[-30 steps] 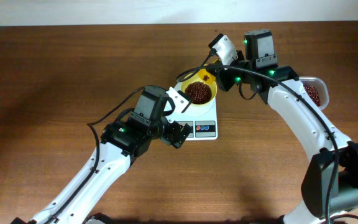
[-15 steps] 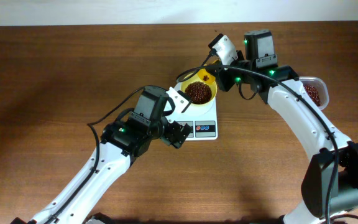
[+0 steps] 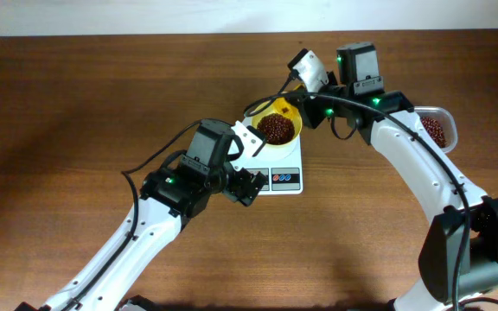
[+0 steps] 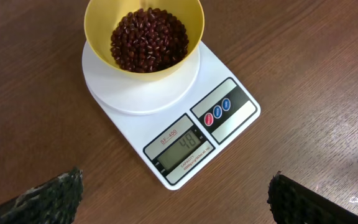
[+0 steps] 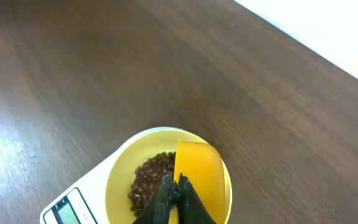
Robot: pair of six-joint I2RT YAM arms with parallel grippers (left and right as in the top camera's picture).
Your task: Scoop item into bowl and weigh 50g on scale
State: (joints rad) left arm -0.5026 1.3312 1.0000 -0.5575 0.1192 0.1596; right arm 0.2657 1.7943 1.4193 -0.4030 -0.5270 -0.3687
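Now right gripper (image 5: 178,198), clenching yellow plastic scoop (image 5: 199,174), is shifting slightly over round pale-yellow plastic bowl (image 4: 101,22), flat white scale (image 4: 166,124) nearing 50; left gripper (image 4: 176,202) gaping

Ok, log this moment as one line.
beans in bowl on scale | display 48 | right end effector shut on scoop | left end effector open, empty

Dark brown wood-grain table (image 3: 67,104), evenly lit with a soft sheen; a pale white strip (image 3: 145,15) runs beyond its far edge.
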